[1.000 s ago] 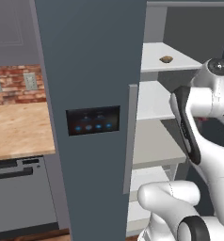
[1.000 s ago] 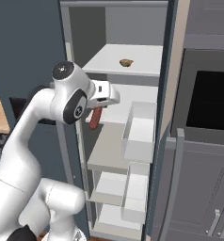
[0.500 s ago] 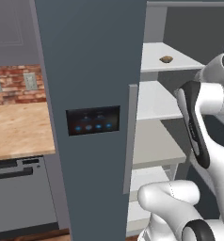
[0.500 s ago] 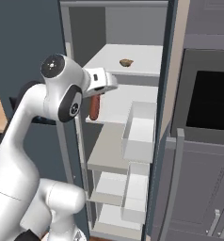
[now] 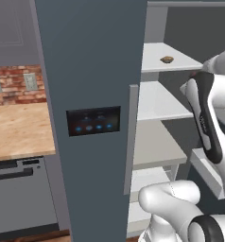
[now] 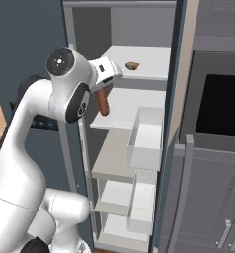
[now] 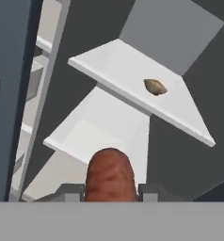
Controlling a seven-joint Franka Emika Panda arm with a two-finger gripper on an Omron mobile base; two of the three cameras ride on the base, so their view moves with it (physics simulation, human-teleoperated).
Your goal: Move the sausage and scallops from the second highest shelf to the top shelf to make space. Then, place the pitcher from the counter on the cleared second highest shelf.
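Sausage (image 6: 103,103) is hanging gripped in the end effector (image 6: 105,89) beside the fridge shelves, while scallops (image 6: 132,65) are sitting on the top shelf (image 6: 154,59).

The scallops (image 6: 132,65) lie on the top shelf (image 6: 149,62).

Matt pale shelf (image 7: 132,75), wood-grain counter (image 5: 17,130)

A dark fridge door (image 5: 93,71) with a lit control panel (image 5: 93,121) stands beside a wood counter.
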